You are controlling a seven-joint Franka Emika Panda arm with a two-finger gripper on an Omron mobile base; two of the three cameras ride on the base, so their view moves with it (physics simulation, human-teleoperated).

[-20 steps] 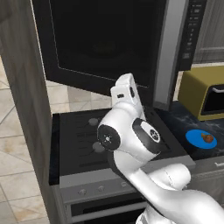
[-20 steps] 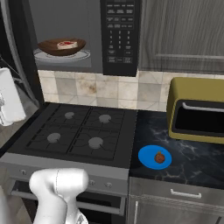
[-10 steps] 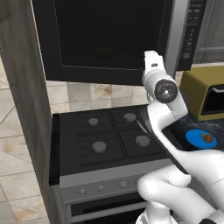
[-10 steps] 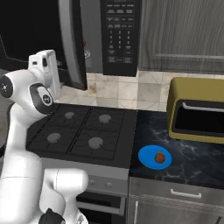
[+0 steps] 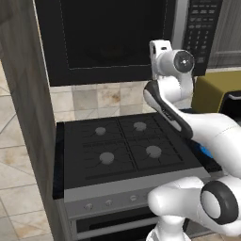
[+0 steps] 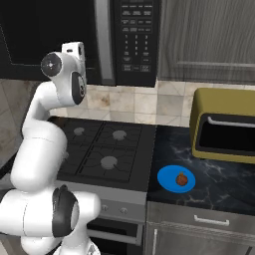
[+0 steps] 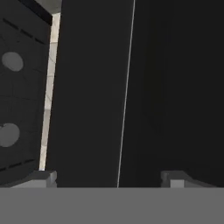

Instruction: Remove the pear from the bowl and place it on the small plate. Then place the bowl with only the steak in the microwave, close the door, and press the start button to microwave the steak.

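Note:
The microwave's black door [image 5: 113, 40] stands shut or nearly shut over the cavity, so the bowl and the steak are hidden behind it. My hand [image 5: 161, 52] is up against the door's right part, beside the keypad [image 6: 136, 40]. In the hand view the dark door panel [image 7: 92, 96] is very close, and my gripper [image 7: 109, 178] is open with nothing between its fingertips. The pear [image 6: 182, 179] rests on the small blue plate [image 6: 167, 175] on the dark counter to the right of the stove.
A black gas stove [image 6: 102, 149] lies below the microwave. A mustard-yellow countertop oven [image 6: 226, 124] stands at the back of the counter, right of the plate. A tall dark wood panel [image 5: 26, 117] borders the stove on the left. My arm arches over the stove's right side.
The door has swung from wide open to shut or nearly shut, hiding the bowl and steak. My arm swept right with it, the gripper staying open.

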